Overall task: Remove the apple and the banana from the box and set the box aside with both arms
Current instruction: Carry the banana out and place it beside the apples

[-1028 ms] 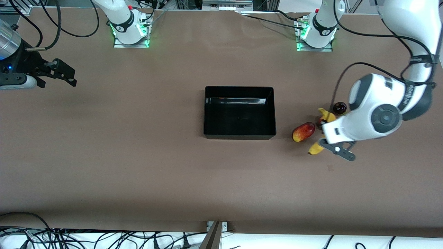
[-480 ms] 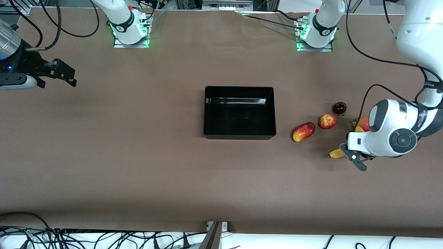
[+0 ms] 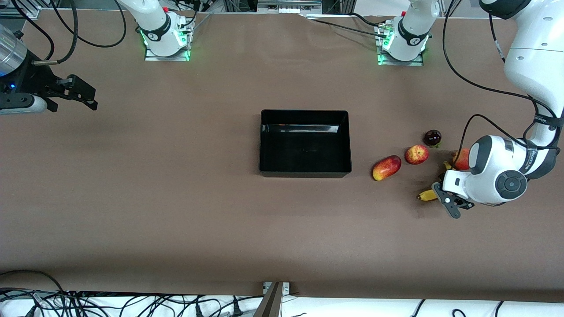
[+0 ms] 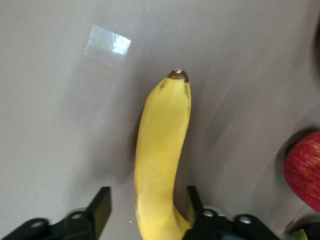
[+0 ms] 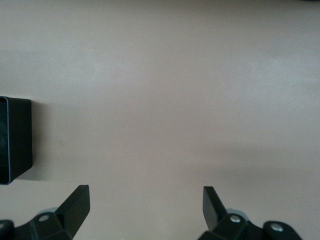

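Note:
The yellow banana (image 4: 160,150) lies on the table between the fingers of my left gripper (image 4: 147,200), which is open; one finger touches it and the other stands off. In the front view only the banana's two ends show beside the left gripper (image 3: 443,198). The small red-and-yellow apple (image 3: 416,154) lies between the banana and the black box (image 3: 304,115), which stands at mid-table. My right gripper (image 3: 75,93) is open and waits over the right arm's end of the table. The right wrist view shows its open gripper (image 5: 145,205) and a box corner (image 5: 17,140).
An oblong red-yellow mango-like fruit (image 3: 386,167) lies beside the box, nearer to the front camera than the apple. A dark purple fruit (image 3: 432,137) lies farther back. Another red fruit (image 3: 461,158) is half hidden by the left arm and is out of the left wrist view (image 4: 305,170).
The left arm has come down and shifted toward its own end of the table, and the banana shifted with it. The apple is now uncovered. The right arm has not moved.

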`<state>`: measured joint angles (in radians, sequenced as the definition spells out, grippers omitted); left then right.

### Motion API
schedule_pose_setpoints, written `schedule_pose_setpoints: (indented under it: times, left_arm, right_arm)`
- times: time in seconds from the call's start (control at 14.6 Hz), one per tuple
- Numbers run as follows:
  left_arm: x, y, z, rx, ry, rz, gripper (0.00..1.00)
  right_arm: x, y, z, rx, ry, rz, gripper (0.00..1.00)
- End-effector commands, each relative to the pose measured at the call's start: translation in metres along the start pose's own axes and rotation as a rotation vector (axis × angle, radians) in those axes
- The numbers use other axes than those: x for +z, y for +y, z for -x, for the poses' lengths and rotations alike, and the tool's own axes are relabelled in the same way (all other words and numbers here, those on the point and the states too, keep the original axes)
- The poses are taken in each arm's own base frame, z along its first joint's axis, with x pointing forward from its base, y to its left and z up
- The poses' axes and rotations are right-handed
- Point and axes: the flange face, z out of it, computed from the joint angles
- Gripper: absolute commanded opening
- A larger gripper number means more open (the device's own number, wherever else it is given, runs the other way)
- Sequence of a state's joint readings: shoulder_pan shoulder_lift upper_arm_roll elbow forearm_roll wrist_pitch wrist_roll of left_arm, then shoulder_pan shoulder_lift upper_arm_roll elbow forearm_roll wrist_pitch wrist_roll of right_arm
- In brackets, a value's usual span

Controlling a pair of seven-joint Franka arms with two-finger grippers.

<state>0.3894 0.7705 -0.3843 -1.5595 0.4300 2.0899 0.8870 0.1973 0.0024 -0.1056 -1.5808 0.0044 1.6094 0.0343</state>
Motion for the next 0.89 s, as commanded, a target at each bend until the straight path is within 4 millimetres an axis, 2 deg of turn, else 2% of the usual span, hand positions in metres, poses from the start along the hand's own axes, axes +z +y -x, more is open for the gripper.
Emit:
schedule_pose_setpoints:
  times: [0.0,0.14,0.21,0.41,0.69,0.82]
  left_arm:
    - [-0.043,0.0,-0.005,0.027,-0.002,-0.043,1.0]
    - [-0.1,0.025,-0.021,0.041,-0.024,-0.036,1.0]
    - [-0.135,0.039,-0.028,0.025,-0.032,-0.027,1.0]
    - [-0.22,0.068,-0.017,-0.109,-0.064,0.047,1.0]
    - [-0.297,0.099,0.012,-0.386,-0.048,0.137,1.0]
    - [-0.32,0.114,0.019,-0.522,-0.095,0.164,1.0]
  right_arm:
    - [-0.004,0.003,0.0,-0.006,-0.001,0.011,1.0]
    - [-0.004,0.003,0.0,-0.006,-0.001,0.011,1.0]
    - [-0.004,0.003,0.0,-0.006,-0.001,0.011,1.0]
    - [-0.004,0.003,0.0,-0.006,-0.001,0.011,1.0]
    - [-0.005,0.003,-0.001,-0.006,0.003,0.012,1.0]
    - [-0.006,0.001,-0.001,-0.009,0.009,0.014,1.0]
